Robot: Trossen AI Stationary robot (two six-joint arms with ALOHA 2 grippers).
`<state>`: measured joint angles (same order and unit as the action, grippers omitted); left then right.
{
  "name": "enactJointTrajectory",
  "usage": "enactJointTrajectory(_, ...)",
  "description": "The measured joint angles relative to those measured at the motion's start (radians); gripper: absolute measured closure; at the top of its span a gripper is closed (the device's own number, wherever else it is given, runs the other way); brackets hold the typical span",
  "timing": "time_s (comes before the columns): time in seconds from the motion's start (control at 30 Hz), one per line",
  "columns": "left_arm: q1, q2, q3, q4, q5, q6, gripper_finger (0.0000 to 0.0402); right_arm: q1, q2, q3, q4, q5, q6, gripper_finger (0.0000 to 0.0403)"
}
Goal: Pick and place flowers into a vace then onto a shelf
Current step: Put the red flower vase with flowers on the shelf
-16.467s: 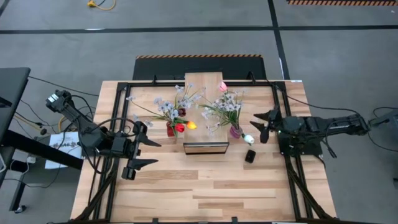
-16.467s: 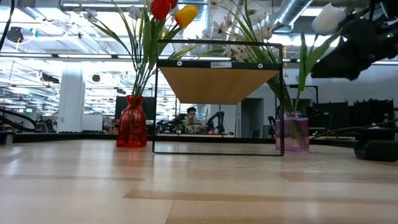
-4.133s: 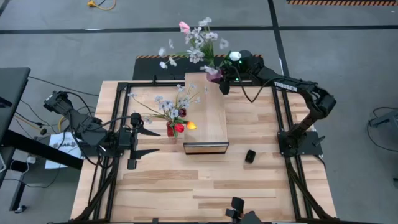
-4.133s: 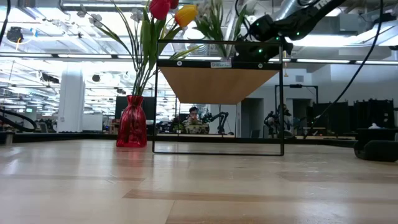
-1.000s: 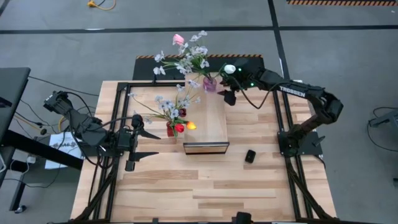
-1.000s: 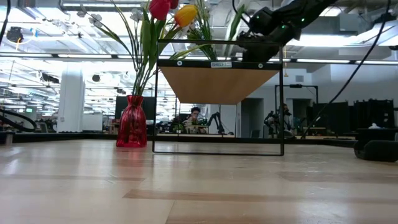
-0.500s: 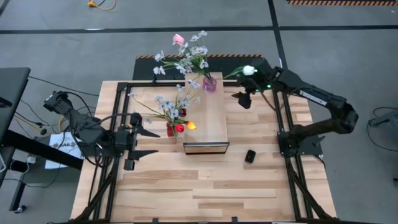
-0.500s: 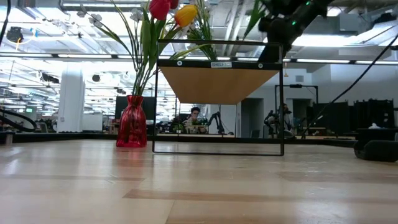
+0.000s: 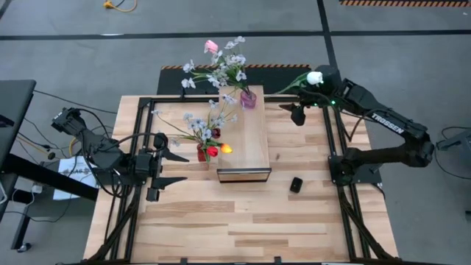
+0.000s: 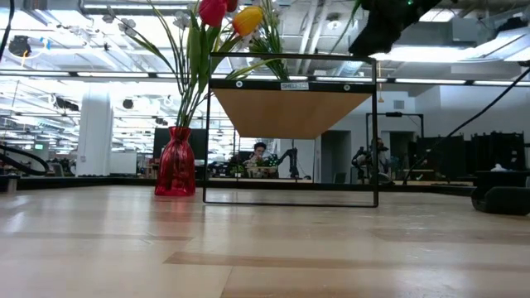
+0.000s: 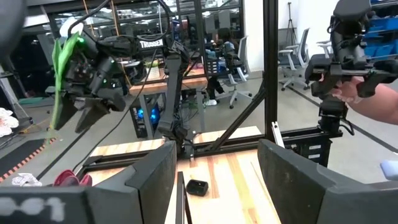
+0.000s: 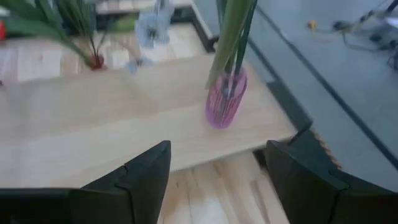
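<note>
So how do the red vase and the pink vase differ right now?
The red vase stands on the tabletop beside the shelf; the pink vase stands on the shelf, near its far end. The red vase looks solid red with red and yellow tulips among pale blossoms; the pink vase is see-through and ribbed, topped by a pink tulip. Both stand upright, with neither gripper on them.

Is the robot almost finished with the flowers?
Done: the pink vase with flowers stands on the shelf. In hand: a white tulip, carried along by the open right gripper beside the shelf. Left: the red vase sits on the table; left gripper waits open.
</note>
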<state>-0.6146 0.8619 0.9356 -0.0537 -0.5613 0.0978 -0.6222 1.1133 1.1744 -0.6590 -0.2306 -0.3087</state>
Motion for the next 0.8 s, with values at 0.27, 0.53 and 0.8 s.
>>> enactJointTrajectory(0.27, 0.0, 0.0, 0.0, -0.011, 0.0, -0.002, 0.0184, 0.003, 0.08, 0.0, 0.121, -0.007, 0.003, 0.0147)
enactJointTrajectory(0.53, 0.0, 0.0, 0.0, -0.011, 0.0, -0.012, 0.0184, -0.003, 0.203, 0.011, 0.191, -0.002, -0.033, 0.0147)
enactJointTrajectory(0.8, 0.0, 0.0, 0.0, -0.032, 0.001, -0.012, 0.0184, -0.01, 0.261, 0.109, 0.179, -0.001, -0.058, 0.0147)
